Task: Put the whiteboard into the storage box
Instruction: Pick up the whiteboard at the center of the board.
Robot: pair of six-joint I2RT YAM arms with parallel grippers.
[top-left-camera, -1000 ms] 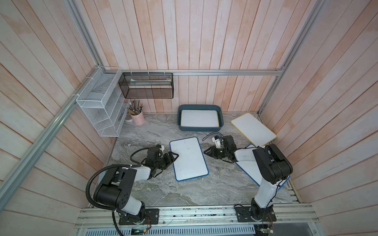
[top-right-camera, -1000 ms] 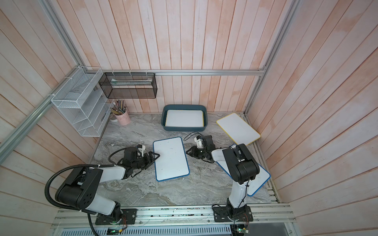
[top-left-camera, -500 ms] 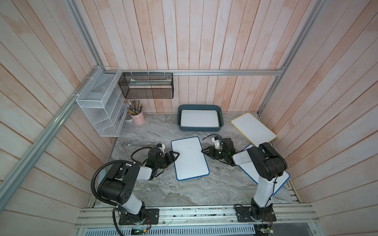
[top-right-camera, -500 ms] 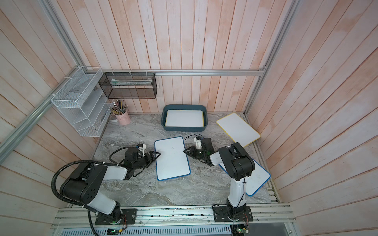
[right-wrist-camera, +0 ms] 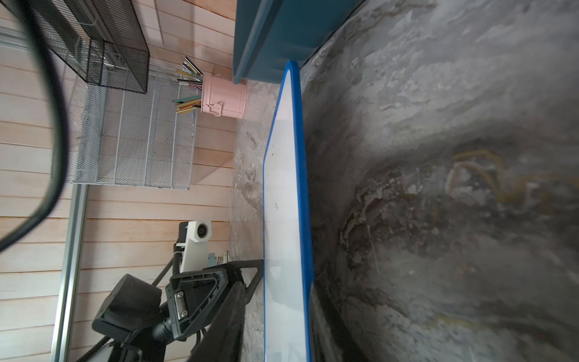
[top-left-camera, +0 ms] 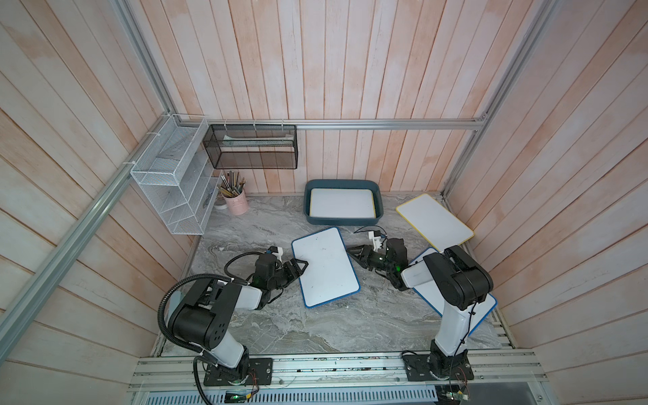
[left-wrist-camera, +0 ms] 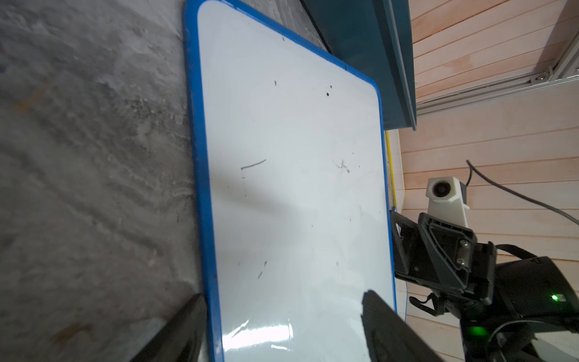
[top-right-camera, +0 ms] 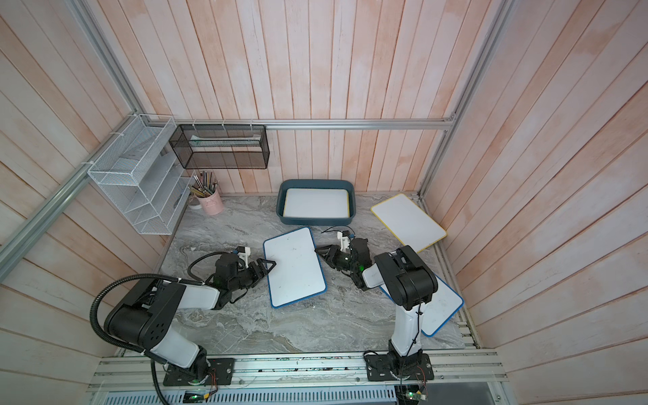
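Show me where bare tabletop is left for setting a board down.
Free: the front strip of table, between mounting rail and blue-framed whiteboard; also the patch between pink pencil cup and storage box. Crowded: right side, covered by the yellow-framed board and second blue board.

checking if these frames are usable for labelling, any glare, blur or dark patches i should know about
Left wrist view: white glare streaks on the blue-framed whiteboard, beside the blurred fingers of the left gripper. Right wrist view: deep shadow over the marble table, and the foreground cable is out of focus. Both top views: evenly lit and sharp.
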